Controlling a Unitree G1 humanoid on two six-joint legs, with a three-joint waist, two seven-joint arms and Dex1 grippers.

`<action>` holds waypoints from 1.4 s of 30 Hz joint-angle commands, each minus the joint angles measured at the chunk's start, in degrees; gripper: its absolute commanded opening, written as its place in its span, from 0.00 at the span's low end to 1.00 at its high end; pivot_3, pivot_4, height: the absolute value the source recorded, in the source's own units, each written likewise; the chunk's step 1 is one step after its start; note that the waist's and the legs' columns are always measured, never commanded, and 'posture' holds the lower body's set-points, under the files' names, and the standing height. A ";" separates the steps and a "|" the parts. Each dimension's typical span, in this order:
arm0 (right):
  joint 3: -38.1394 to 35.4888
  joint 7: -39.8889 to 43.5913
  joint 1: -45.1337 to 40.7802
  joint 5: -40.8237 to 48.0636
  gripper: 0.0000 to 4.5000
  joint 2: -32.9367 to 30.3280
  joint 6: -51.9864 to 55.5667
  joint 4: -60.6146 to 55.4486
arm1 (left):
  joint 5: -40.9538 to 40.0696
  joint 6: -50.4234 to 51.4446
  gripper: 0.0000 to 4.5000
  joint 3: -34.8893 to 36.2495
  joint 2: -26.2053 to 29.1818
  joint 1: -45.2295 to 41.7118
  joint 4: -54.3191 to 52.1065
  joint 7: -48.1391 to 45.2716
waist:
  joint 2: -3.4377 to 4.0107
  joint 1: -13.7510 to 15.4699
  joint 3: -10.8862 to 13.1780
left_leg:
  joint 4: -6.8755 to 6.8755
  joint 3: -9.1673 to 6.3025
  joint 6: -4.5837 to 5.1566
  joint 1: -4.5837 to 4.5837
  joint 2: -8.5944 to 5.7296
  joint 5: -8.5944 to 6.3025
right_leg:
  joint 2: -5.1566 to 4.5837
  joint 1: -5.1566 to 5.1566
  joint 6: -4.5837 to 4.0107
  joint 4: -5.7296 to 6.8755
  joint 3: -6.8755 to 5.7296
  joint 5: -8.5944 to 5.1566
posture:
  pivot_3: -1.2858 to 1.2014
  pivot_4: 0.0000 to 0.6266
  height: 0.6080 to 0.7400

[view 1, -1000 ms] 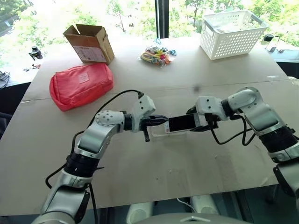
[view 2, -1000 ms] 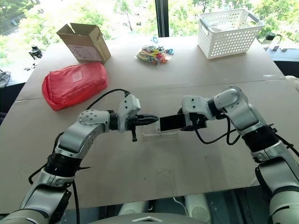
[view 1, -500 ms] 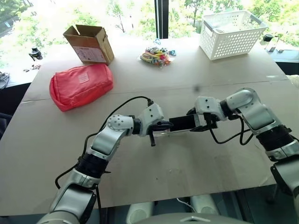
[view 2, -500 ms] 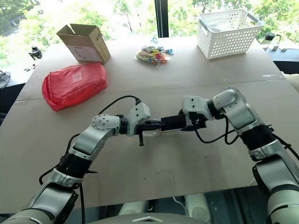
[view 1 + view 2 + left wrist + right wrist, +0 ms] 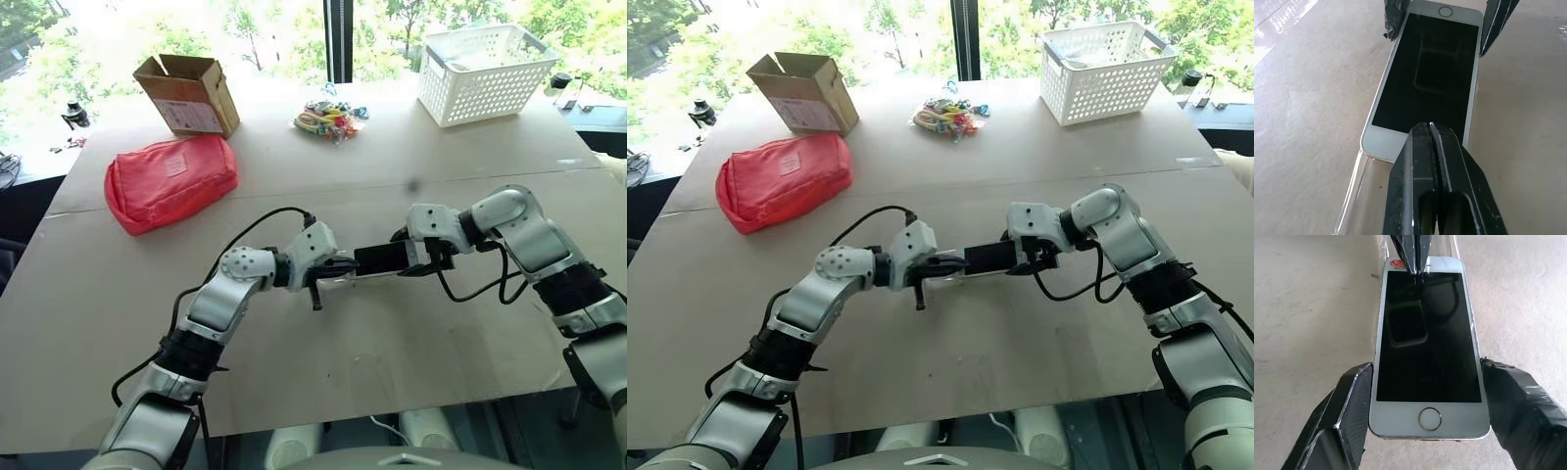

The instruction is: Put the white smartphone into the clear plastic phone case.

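The white smartphone [image 5: 1427, 362] is flat, with a black screen, white ends, round corners and a round button at one end. A small red mark sits at its far corner in the right wrist view. It is in the middle of the left eye view, held between the two arms, just over the brown table [image 5: 392, 333].

The right gripper [image 5: 1425, 416] pinches the phone by its two long sides near the button end, one black finger [image 5: 1347, 416] on each side. The left gripper [image 5: 1432, 129] has its fingers pressed together, and their tip rests on the phone's other end.

The clear plastic phone case [image 5: 1359, 196] is see-through and hard to spot. Its thin rim shows under the phone's end, near the left gripper. I cannot tell how far in the phone sits.

On the table there is one phone and one case. In the upper left are one red pouch [image 5: 168, 178] and one open cardboard box [image 5: 188, 93]. At the top middle is one small pile of colorful bits [image 5: 330, 117]. In the upper right is one white basket [image 5: 485, 69].
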 commanded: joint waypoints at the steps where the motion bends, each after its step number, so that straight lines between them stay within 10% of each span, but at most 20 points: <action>1: 1.24 1.63 0.11 -0.34 0.64 -0.22 -0.96 -2.79 | 3.02 2.56 0.01 -2.54 0.92 2.46 2.17 0.21 | 0.02 0.06 -0.04 | 0.00 0.00 0.00 0.00 0.00 0.00 | 0.00 0.01 0.00 0.00 -0.01 0.00 | 0.52 0.24 1.00; 31: 1.22 0.04 -0.20 -1.81 0.64 2.06 -3.26 -4.85 | 4.19 2.56 0.01 -3.61 -0.38 4.15 2.25 1.22 | 0.10 0.08 -0.44 | 0.00 -0.01 0.02 0.09 -0.02 -0.01 | 0.00 0.07 0.00 0.03 0.00 0.00 | 0.52 0.24 1.00; 36: 1.09 -2.20 -0.38 -3.42 1.00 1.41 -4.25 -3.06 | 4.80 2.19 0.00 -3.98 -1.44 3.92 3.17 1.33 | 0.10 0.63 -0.45 | 0.00 -0.02 0.02 0.08 -0.07 -0.01 | -0.02 0.07 0.00 0.03 -0.01 0.00 | 0.52 0.24 1.00; 42: 0.48 -5.09 -1.95 -4.67 1.00 1.34 -4.74 1.09 | 5.52 1.43 0.00 -3.99 -2.17 3.68 4.76 1.27 | 0.11 1.12 -0.45 | 0.00 -0.01 0.02 0.08 -0.09 -0.01 | -0.01 0.07 0.00 0.02 -0.02 0.00 | 0.52 0.24 1.00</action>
